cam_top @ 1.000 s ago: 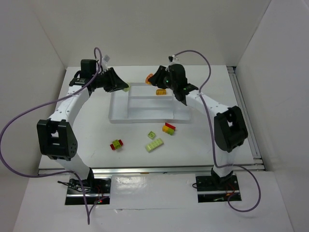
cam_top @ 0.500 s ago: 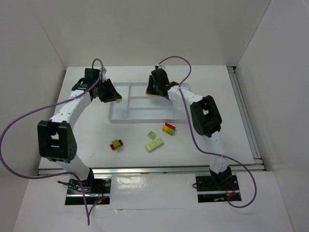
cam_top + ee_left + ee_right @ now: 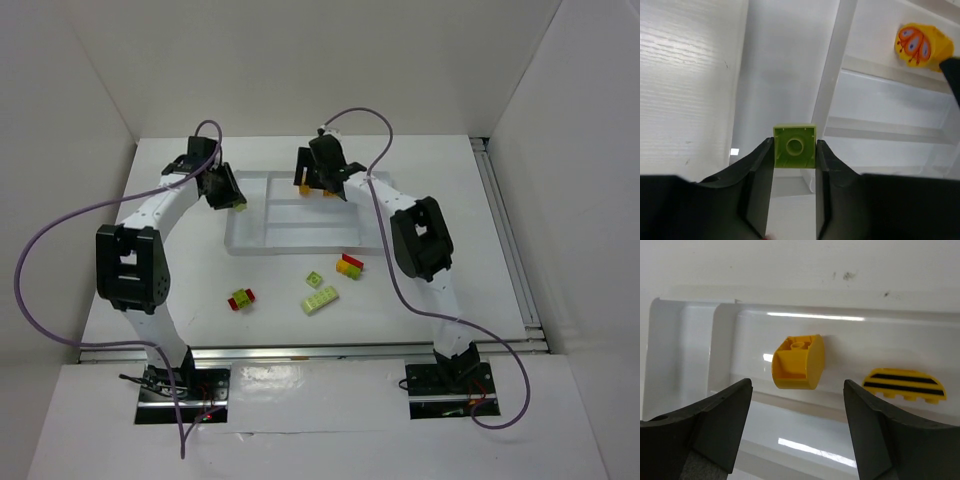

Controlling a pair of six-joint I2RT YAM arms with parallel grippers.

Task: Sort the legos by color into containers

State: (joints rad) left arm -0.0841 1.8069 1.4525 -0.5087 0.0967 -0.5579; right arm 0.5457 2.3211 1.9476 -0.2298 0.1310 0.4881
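My left gripper (image 3: 794, 150) is shut on a light green lego (image 3: 794, 146), seen from its hollow underside. It hangs at the left end of the white tray (image 3: 240, 243), over the left compartment just inside the rim, and shows in the top view as the left gripper (image 3: 237, 200). My right gripper (image 3: 796, 390) stands open over the tray's back slot, nothing between its fingers. Below it lies a yellow curved lego (image 3: 799, 362), beside a yellow black-striped piece (image 3: 903, 385). The top view shows the right gripper (image 3: 320, 187) at the tray's back edge.
On the table in front of the tray lie a small green brick (image 3: 315, 277), a yellow-and-red stack (image 3: 349, 265), a light green plate (image 3: 320, 299) and a green-and-red stack (image 3: 241, 298). White walls enclose the table on three sides.
My right gripper swung left over the tray's back slot and opened, letting go of the yellow lego. My left gripper, still shut on the green lego, came down and turned at the tray's left end.
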